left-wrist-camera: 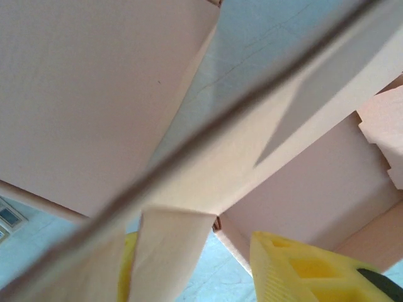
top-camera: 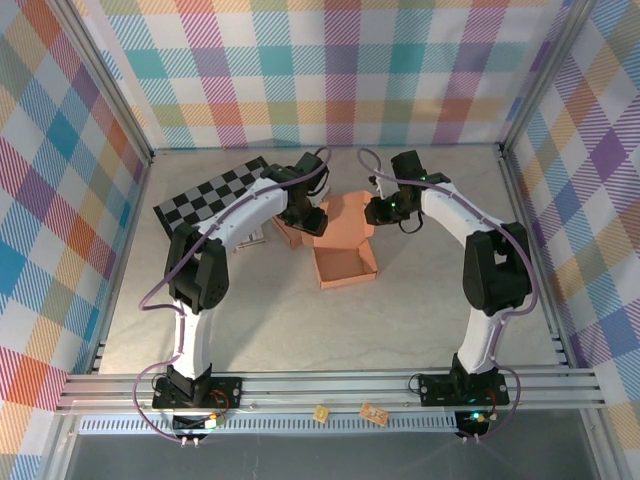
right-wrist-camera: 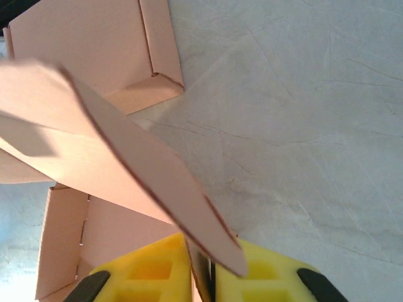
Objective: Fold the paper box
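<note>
Table (top-camera: 250, 310) is pale grey, closed in by colourful plaid walls. Both arms reach inward to the salmon-pink paper box (top-camera: 345, 262) near the table's middle. There the right end effector (right-wrist-camera: 201, 274) is clamped on a raised flap, and the left end effector (left-wrist-camera: 201, 267) stands open around another flap. A black-and-white checkered mat (top-camera: 210, 195) lies toward the far left corner.

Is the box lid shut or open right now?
Open. The lid stands raised off the tray, whose inside lies uncovered. The right gripper is pinched on the lid's edge.
</note>
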